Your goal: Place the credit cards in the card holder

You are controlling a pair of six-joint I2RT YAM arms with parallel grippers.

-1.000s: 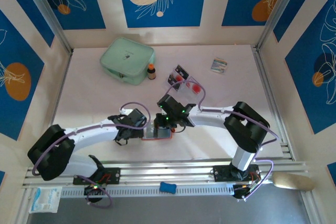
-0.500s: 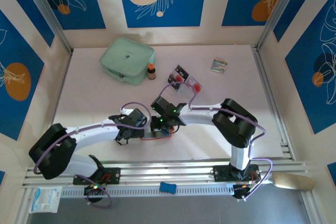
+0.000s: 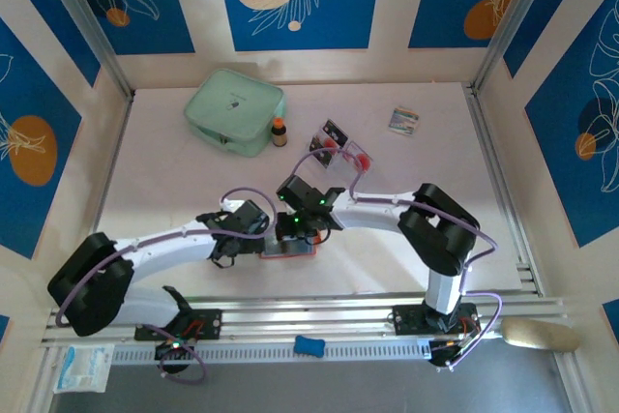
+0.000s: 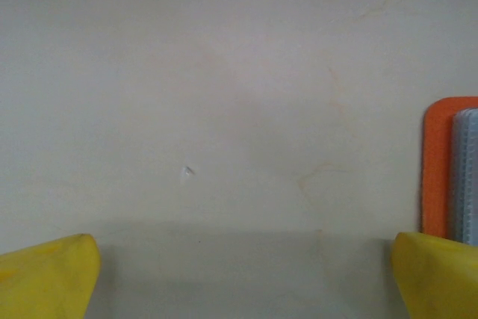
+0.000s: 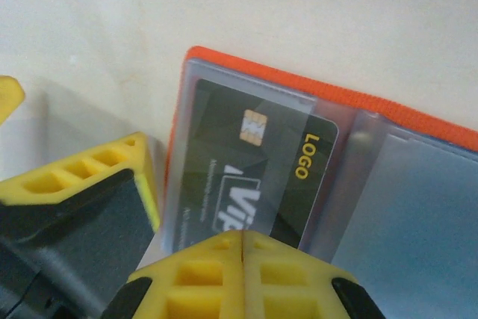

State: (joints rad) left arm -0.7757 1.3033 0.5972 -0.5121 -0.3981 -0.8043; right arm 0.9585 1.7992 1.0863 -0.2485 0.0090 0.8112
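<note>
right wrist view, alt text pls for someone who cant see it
A black credit card with a gold chip and yellow LOGO lettering lies partly under a clear pocket of the open orange-red card holder, on a pale table. The right gripper, yellow and shut, sits at the card's near edge.

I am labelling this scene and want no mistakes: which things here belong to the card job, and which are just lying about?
Belong to the job:
- card holder, lying open
- black card, partly in its clear pocket
- loose credit cards, farther back on the table

Just lying about:
- mint-green pouch
- small bottle
- multicoloured packet
- blue object
</note>
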